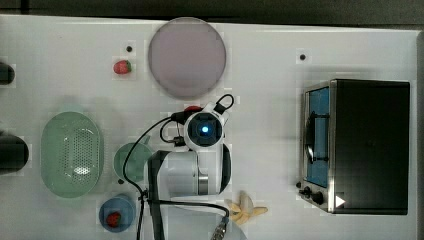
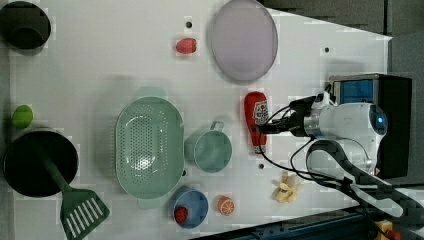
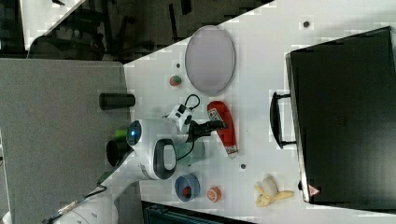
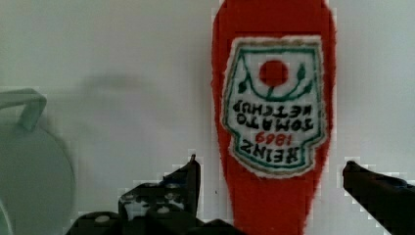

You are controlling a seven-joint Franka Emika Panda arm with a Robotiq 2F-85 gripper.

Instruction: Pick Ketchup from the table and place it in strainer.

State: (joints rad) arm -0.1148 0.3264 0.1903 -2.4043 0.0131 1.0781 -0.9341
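Observation:
The Ketchup (image 2: 255, 116) is a red squeeze bottle with a white label, lying flat on the white table between the plate and the mint cup. It also shows as Ketchup (image 3: 225, 127), as Ketchup (image 4: 274, 103), and as a red sliver of Ketchup (image 1: 192, 108) under the wrist. My gripper (image 4: 270, 163) is open, one finger on each side of the bottle's narrowing part, just above it and not closed on it. The gripper (image 2: 261, 129) reaches in from the left view's right. The strainer (image 2: 125, 145) is a pale mint oval basket with nothing in it; it also shows as the strainer (image 1: 50, 150), at the top view's left.
A mint cup (image 2: 210, 149) stands between the strainer and the bottle. A grey-lilac plate (image 1: 186, 56) and a strawberry (image 1: 122, 67) lie beyond. A blue cup (image 1: 116, 215), a banana (image 1: 245, 210), an orange slice (image 2: 226, 205), a black oven (image 1: 360, 145) and a black pot (image 2: 40, 160) ring the area.

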